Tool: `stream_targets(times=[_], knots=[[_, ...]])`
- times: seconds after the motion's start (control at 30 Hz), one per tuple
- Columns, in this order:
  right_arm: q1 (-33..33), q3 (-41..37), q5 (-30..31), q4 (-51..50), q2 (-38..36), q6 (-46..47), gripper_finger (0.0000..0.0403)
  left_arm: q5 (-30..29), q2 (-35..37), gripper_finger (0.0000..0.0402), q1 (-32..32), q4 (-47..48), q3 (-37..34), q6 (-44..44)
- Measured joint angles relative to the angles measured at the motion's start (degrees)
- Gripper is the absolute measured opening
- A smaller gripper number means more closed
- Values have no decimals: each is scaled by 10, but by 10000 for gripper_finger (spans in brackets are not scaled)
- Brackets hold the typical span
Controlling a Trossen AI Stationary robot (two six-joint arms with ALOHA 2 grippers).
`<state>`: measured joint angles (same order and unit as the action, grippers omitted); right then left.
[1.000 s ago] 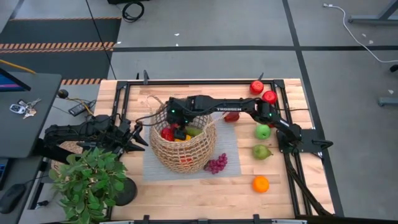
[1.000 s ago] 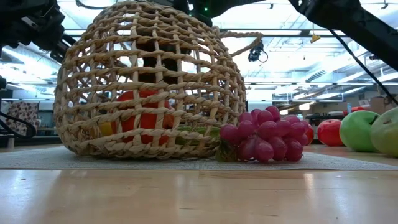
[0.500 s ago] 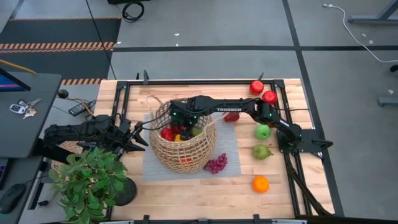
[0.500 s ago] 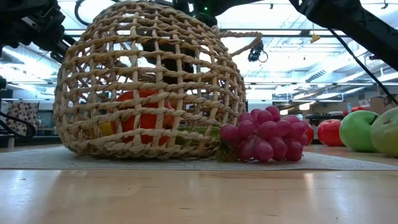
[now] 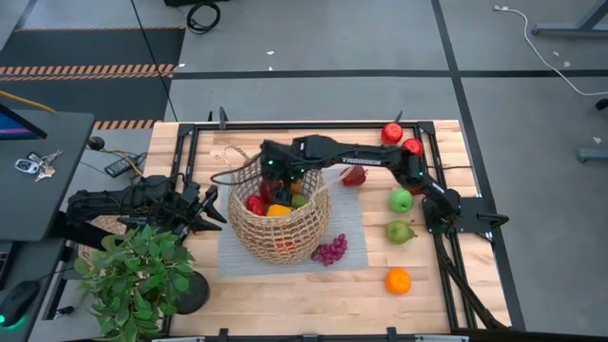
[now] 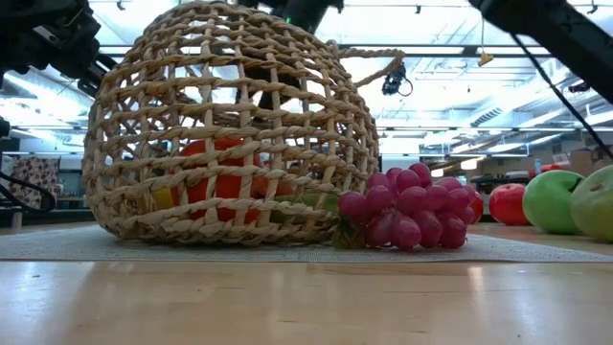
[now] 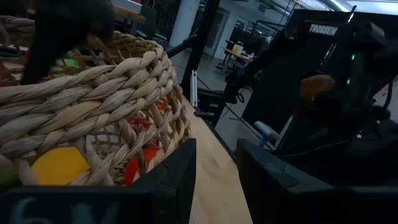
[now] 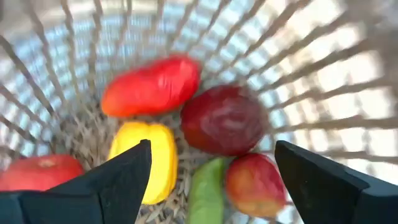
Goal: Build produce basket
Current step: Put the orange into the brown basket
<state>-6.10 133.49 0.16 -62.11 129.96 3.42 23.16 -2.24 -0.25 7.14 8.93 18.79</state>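
The tan wicker basket [image 5: 280,242] [image 6: 230,125] stands on a grey mat [image 5: 347,218] mid-table. Inside lie a red chili [image 8: 152,87], a dark red fruit [image 8: 224,121], a yellow pepper [image 8: 146,158], a long green vegetable [image 8: 205,199] and red apples [image 8: 255,183]. My right gripper [image 5: 281,180] [image 8: 212,144] hangs open inside the basket's far rim, pointing steeply down into it, with nothing between its fingers. My left gripper [image 5: 209,207] [image 7: 214,146] waits level at the basket's left, its fingers a little apart. Purple grapes [image 5: 330,251] [image 6: 407,216] lie against the basket's foot.
On the table's right side lie a green apple [image 5: 402,200], a green pear [image 5: 399,231], an orange [image 5: 398,280], two red apples [image 5: 392,132] and a dark red fruit [image 5: 354,177] under my right arm. A potted plant [image 5: 133,275] stands at the near left corner.
My right gripper has risen within the basket and drawn back a little toward the table's far edge. The produce in the basket shows more fully from above.
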Motion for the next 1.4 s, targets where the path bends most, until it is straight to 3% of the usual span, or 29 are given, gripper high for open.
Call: stream_targets(times=[0.37,0.6,0.9,1.17,1.4], knots=[[51,0,58,-48,-133,38,346,0,0,121,0,0,0,0],[160,0,171,-143,-191,96,346,0,0,121,0,0,0,0],[304,-34,304,-279,-196,243,346,0,0,121,0,0,0,0],[361,-169,275,-275,-229,324,346,0,0,121,0,0,0,0],[380,-350,164,-227,-303,444,346,0,0,121,0,0,0,0]])
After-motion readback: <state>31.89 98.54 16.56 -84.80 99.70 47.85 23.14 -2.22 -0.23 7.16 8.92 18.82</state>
